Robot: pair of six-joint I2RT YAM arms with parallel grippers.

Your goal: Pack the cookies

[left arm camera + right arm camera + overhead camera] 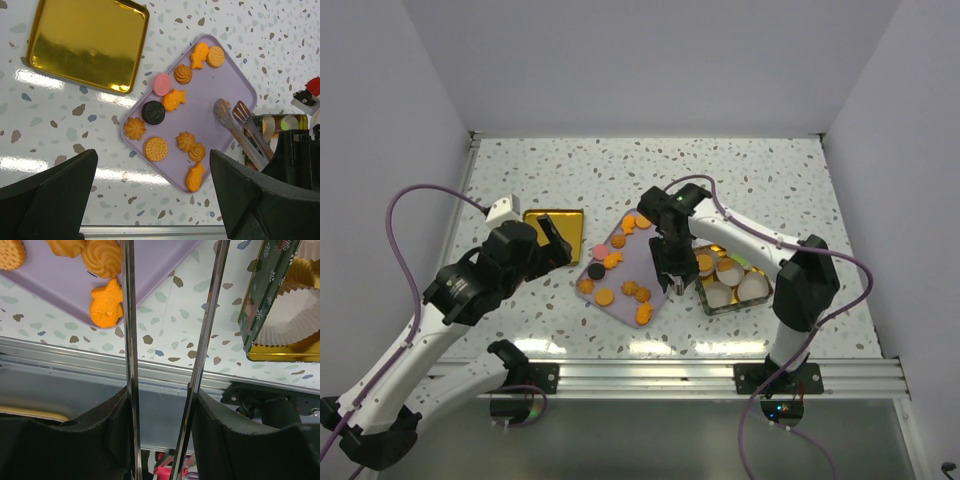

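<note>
Several orange cookies [155, 148], one pink [162, 83] and one black [153, 112], lie on a lilac tray [210, 105] in the middle of the table [620, 290]. My right gripper [672, 275] is shut on metal tongs [235, 125], and its fingers press the two arms [129, 340]. The tong tips stand apart and empty over the tray's right part. A fish-shaped cookie [106, 308] lies at the tray's near corner. My left gripper [555, 245] is open and empty, above the table left of the tray [152, 200].
A dark green tin [730, 280] with white paper cups and a few orange cookies stands right of the tray; it also shows in the right wrist view [255, 305]. A gold lid [554, 235] lies left of the tray. The metal rail [660, 375] runs along the near edge.
</note>
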